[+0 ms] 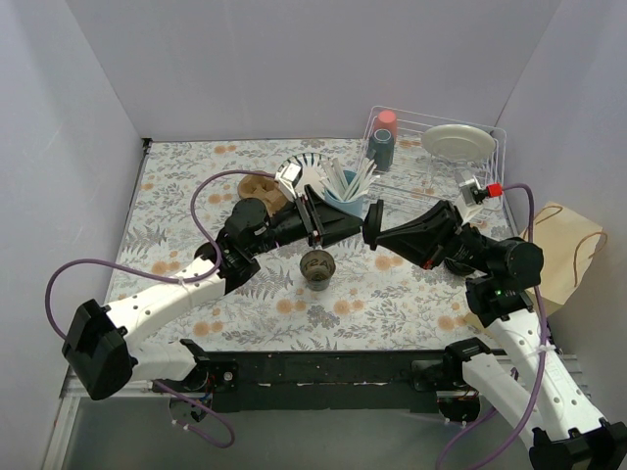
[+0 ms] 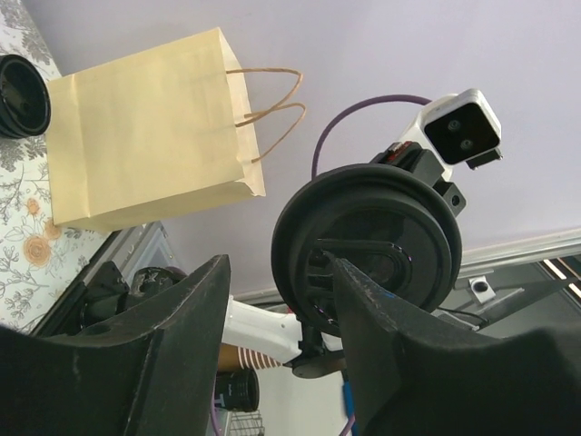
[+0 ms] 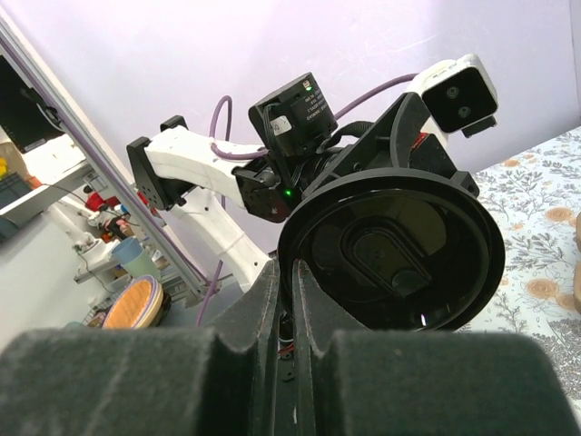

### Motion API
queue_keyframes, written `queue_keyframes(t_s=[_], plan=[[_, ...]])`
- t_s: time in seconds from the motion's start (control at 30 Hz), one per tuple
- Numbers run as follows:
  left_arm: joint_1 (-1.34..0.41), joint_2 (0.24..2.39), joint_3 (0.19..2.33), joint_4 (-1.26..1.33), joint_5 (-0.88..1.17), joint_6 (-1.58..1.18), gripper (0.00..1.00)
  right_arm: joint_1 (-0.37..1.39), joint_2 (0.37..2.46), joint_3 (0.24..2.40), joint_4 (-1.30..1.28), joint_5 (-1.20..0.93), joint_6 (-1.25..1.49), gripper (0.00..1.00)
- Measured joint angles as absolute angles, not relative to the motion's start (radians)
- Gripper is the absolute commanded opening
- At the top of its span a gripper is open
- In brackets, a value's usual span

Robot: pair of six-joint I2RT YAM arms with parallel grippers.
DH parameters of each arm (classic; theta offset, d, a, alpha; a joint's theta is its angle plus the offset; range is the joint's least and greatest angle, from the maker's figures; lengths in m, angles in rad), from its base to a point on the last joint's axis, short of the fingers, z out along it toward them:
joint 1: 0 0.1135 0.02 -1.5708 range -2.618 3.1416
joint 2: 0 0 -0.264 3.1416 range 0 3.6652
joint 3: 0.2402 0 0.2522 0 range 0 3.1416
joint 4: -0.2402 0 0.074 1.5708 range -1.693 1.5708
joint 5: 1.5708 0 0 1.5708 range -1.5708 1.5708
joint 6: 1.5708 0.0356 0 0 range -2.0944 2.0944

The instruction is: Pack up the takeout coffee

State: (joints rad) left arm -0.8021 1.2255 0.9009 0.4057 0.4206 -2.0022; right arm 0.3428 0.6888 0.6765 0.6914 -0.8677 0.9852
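A black coffee lid (image 1: 371,227) hangs on edge above the table's middle, pinched at its rim by my right gripper (image 1: 379,235), which is shut on it. The lid fills the right wrist view (image 3: 390,250) above the closed fingers (image 3: 272,300). My left gripper (image 1: 348,227) is open and faces the lid from the left. In the left wrist view the lid (image 2: 368,245) stands just beyond the spread fingertips (image 2: 363,300). An open paper cup (image 1: 316,266) stands on the table below both grippers. A brown paper bag (image 1: 560,253) stands at the right edge and also shows in the left wrist view (image 2: 150,127).
A wire dish rack (image 1: 490,132) at the back right holds a plate (image 1: 457,141) and a red-capped cup (image 1: 382,142). A blue holder of stirrers (image 1: 345,196) and a brown item (image 1: 257,186) lie behind the grippers. White walls close in on three sides.
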Motion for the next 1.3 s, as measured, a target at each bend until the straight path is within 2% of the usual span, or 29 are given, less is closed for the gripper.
queue_keyframes(t_s=[0.23,0.57,0.6,0.67,0.77,0.8,0.87,0.9,0.97,1.1,1.3], plan=[[-0.818,1.246,0.916,0.427,0.44,-1.996,0.36,0.343,0.694,0.673,0.691,-0.87,0.992,0.12],[-0.831,1.259,0.918,0.427,0.442,-1.993,0.05,0.343,0.688,0.664,0.69,-0.87,0.992,0.14],[-0.831,1.259,0.918,0.425,0.439,-1.993,0.0,0.343,0.687,0.66,0.689,-0.87,0.992,0.18],[-0.833,1.259,0.918,0.417,0.437,-1.99,0.0,0.343,0.685,0.658,0.683,-0.87,0.99,0.23],[-0.833,1.254,0.924,0.379,0.426,-1.968,0.0,0.343,0.673,0.66,0.633,-0.864,0.965,0.42],[-0.833,1.249,0.928,0.349,0.416,-1.954,0.0,0.343,0.666,0.664,0.599,-0.861,0.944,0.54],[-0.833,1.232,0.943,0.258,0.383,-1.912,0.0,0.343,0.656,0.688,0.5,-0.849,0.891,0.64],[-0.834,1.221,0.952,0.214,0.366,-1.893,0.0,0.343,0.653,0.713,0.424,-0.836,0.846,0.75],[-0.835,1.19,0.994,0.056,0.296,-1.828,0.0,0.343,0.651,0.783,0.255,-0.791,0.751,0.84],[-0.835,1.142,1.086,-0.22,0.141,-1.713,0.0,0.343,0.646,0.904,-0.029,-0.655,0.589,0.92],[-0.834,1.142,1.22,-0.646,-0.117,-1.582,0.0,0.343,0.671,0.966,-0.31,-0.488,0.448,0.93]])
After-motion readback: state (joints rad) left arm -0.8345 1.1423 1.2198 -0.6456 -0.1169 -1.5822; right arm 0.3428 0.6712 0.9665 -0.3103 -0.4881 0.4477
